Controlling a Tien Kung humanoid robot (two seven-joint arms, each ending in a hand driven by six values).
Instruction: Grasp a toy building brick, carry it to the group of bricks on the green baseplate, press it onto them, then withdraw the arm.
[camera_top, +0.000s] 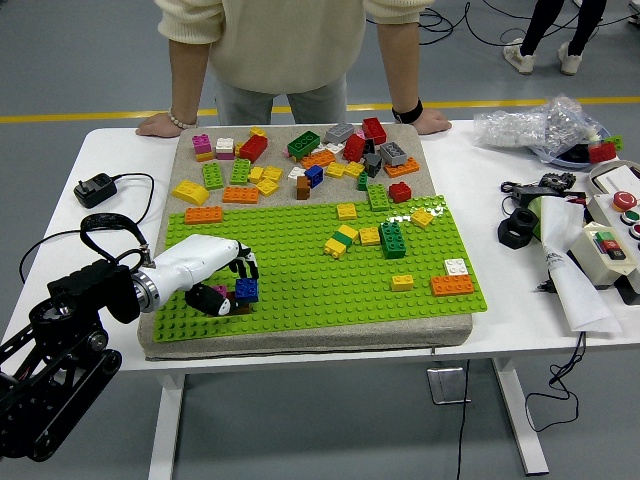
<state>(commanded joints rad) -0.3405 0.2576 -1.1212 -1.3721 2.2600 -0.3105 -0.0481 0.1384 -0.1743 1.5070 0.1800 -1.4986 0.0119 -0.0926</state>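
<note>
Left hand (222, 282), lower left of frame, fingers pinching a blue brick (246, 290) just above the pink-and-brown brick group (222, 299) on the studded green baseplate (330, 280). Loose plastic bricks (310, 160) lie on the grey pad (300, 340) atop the white bench (480, 200); a person's hands (160, 123) rest at the bench's far edge.

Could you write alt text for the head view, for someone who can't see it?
A robot's left hand lowers a blue brick toward bricks at the near left of a green baseplate. A person stands behind the table, hands resting on it.
</note>
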